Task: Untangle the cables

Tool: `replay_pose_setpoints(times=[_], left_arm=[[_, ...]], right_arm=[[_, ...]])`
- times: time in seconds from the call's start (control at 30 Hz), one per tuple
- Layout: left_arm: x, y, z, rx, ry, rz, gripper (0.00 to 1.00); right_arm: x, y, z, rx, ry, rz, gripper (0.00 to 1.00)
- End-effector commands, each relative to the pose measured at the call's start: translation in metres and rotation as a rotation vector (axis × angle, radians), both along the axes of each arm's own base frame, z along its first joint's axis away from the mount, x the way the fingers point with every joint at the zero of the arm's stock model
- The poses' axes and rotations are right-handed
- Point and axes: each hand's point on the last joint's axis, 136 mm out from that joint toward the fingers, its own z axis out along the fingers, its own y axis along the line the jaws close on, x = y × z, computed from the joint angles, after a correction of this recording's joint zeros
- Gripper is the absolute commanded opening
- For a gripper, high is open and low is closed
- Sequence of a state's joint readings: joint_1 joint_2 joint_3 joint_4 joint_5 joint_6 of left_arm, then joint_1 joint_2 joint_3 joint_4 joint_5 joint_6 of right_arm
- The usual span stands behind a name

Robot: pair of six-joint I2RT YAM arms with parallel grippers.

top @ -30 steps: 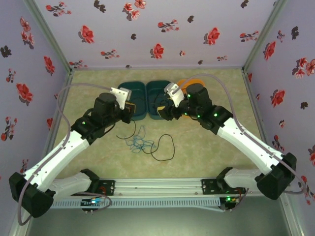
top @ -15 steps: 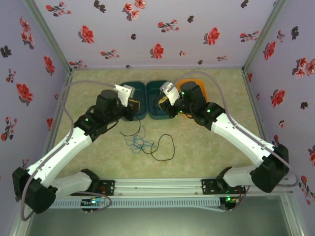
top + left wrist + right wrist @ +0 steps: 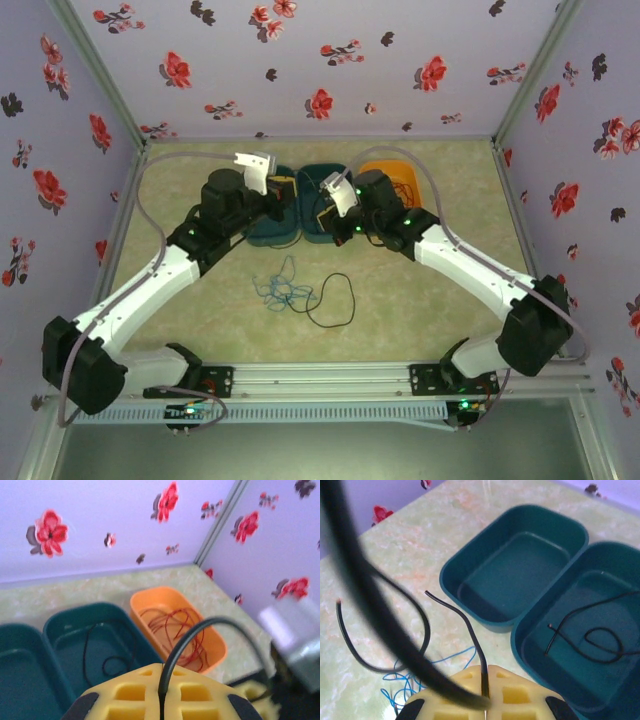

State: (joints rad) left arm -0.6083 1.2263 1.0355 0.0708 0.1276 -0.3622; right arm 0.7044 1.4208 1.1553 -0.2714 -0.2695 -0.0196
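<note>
Left wrist, left pincer (image 3: 161,700) clamped on black cable (image 3: 177,641), right pincer (image 3: 485,705) likewise, fingertips cropped

Lavender walls (image 3: 400,40) bear red flowers; the tabletop (image 3: 430,300) is mottled yellow-green. Teal bins (image 3: 480,550) and an orange bin (image 3: 155,597) are plain, like the red cable (image 3: 175,627), black cable (image 3: 342,530), blue cable (image 3: 280,292).

The left arm (image 3: 150,290) reaches from its base at the near left, forward and inward, its wrist carrying the left end effector (image 3: 283,190) toward the far middle. Its yellow fingertips (image 3: 130,700) are pressed together, nipping a black cable (image 3: 200,627). The right arm (image 3: 470,270) mirrors this from the near right, the right end effector (image 3: 338,212) angled leftward and down, its yellow pads (image 3: 520,695) closed on a thin black cable (image 3: 465,625). The two end effectors sit near each other, not touching.
</note>
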Motion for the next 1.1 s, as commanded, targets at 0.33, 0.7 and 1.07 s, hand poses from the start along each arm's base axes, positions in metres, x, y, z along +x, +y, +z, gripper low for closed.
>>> replay_pose_setpoints(times=[0.33, 0.7, 1.07], left_arm=[[0.055, -0.016, 0.027, -0.184, -0.082, 0.063, 0.0], [0.099, -0.025, 0.007, -0.161, -0.044, 0.161, 0.0], [0.134, -0.035, -0.037, -0.181, 0.084, 0.26, 0.01]], right_arm=[[0.027, -0.024, 0.008, 0.109, 0.078, -0.16, 0.26], [0.027, -0.077, 0.029, 0.091, 0.028, -0.322, 0.62], [0.005, -0.14, 0.077, 0.094, -0.126, -0.544, 0.83]])
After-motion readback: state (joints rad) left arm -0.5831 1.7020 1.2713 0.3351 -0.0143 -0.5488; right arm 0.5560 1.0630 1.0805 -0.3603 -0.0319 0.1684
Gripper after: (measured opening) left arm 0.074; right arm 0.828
